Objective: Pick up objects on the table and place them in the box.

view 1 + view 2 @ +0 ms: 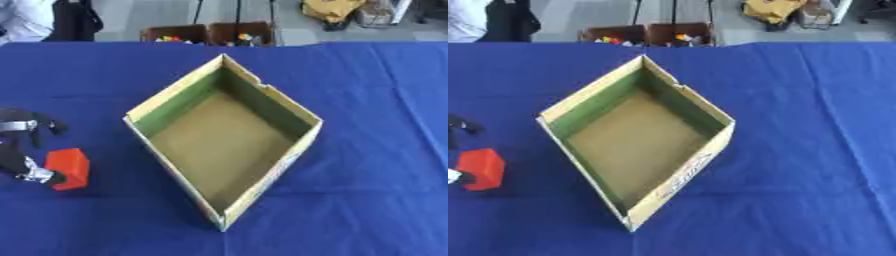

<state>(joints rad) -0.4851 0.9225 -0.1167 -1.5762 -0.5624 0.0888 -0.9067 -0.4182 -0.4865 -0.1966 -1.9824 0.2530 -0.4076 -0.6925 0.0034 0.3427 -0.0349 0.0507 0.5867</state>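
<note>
A red block (68,168) lies on the blue table at the far left. My left hand (19,145) comes in from the left edge right beside it, fingers spread and open. One lower fingertip (45,176) touches the block's left side, while the upper fingers (45,125) stay apart from it. The open cardboard box (175,95) stands in the middle, turned corner-on like a diamond, with green inner walls and a bare brown floor. Nothing lies inside it. My right hand shows in neither view.
The blue cloth (376,125) covers the whole table. Beyond the far edge stand two brown crates (210,34) with small coloured things in them, and a yellow bag (331,9) on the floor.
</note>
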